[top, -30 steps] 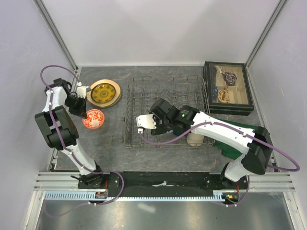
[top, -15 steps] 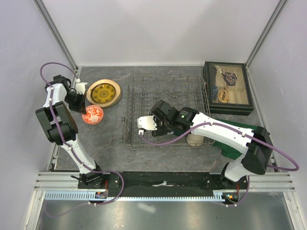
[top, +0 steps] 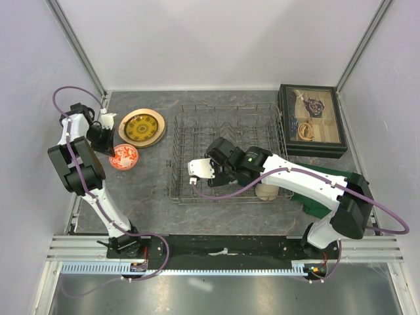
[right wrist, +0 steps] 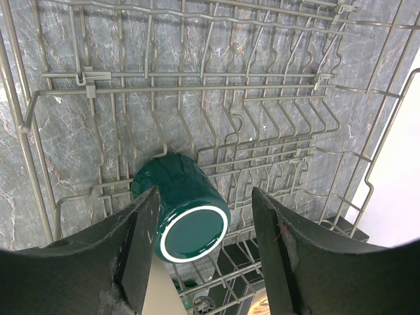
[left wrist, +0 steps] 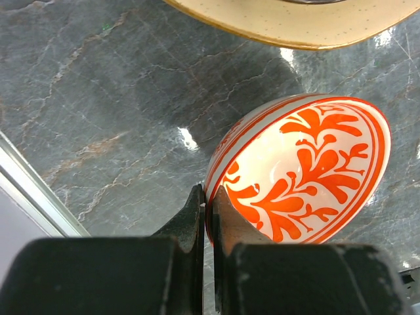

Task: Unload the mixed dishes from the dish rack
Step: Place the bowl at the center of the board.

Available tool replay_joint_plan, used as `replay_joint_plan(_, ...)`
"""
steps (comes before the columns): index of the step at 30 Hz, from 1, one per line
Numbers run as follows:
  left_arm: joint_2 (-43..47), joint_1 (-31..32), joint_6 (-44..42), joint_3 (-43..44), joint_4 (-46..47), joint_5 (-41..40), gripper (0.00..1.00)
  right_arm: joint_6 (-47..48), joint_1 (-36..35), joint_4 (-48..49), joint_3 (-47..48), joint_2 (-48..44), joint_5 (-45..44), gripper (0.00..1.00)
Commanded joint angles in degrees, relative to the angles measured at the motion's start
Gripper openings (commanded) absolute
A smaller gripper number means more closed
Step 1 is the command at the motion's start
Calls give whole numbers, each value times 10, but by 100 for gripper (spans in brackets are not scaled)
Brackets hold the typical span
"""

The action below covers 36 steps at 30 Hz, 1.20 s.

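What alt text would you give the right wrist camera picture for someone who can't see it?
A dark green mug lies on its side among the tines of a grey wire dish rack, its pale-ringed end toward the camera. The right gripper hangs above with its jaws open, one either side of the mug.

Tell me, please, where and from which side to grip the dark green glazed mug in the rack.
I'd grip the dark green glazed mug across its round body, from above. It lies on its side in the grey wire rack, curved sides exposed to the open right claw straddling it; no handle shows.
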State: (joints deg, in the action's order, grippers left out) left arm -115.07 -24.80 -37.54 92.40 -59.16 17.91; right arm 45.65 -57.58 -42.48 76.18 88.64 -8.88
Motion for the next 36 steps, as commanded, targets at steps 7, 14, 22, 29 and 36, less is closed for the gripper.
replay_joint_plan(7, -12, -6, -1, 24, 9, -13, 6, -13, 1, 9, -3, -19, 0, 66)
replay_joint_plan(14, -16, -6, 2, 22, 13, -12, 22, -14, 1, 9, -7, -22, -7, 66)
replay_joint_plan(22, 5, -5, 2, 23, 16, -7, 42, -18, 1, 10, 1, -19, -12, 67)
replay_joint_plan(29, 53, -6, 2, 43, 4, 18, 55, -36, 3, 9, 20, -25, -11, 70)
replay_joint_plan(36, 114, -5, 12, 112, -40, 63, 78, -53, 26, 7, 34, -26, -11, 74)
